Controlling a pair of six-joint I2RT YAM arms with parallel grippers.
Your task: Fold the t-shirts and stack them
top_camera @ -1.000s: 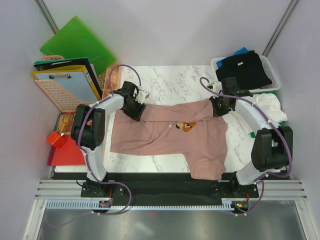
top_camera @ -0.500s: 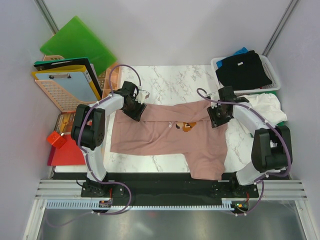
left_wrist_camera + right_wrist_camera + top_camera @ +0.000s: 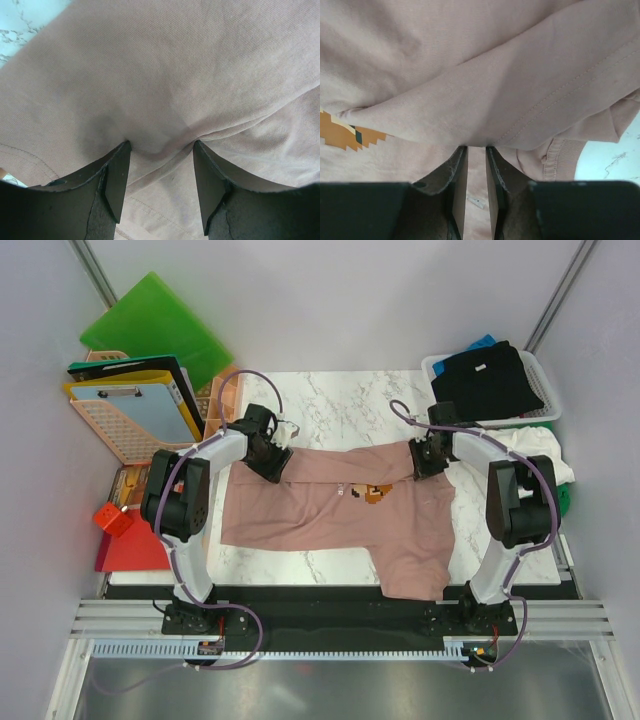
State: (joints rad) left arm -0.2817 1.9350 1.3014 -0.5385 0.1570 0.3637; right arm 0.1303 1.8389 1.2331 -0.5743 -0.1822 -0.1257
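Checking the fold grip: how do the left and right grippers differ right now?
The left gripper has jaws wide apart; the right gripper has them nearly together. The pink shirt puckers inside the left's gap; the right sits at a folded edge by the collar, grip unclear. Both are down on the shirt.

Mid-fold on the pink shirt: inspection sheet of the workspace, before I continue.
Surface: marble table, shirt spread across it.
Job's things: pink t-shirt partly folded, reaching the near edge; black t-shirt in white basket; white garment bunched beside it.
Clutter: green folder, clipboards, red block left of the table.
Grippers: left gripper open, tips pressed into pink cloth; right gripper jaws nearly together at a folded edge, grip unclear.
Cables: purple cables loop above both wrists.
Surroundings: plain walls, nothing else seen.
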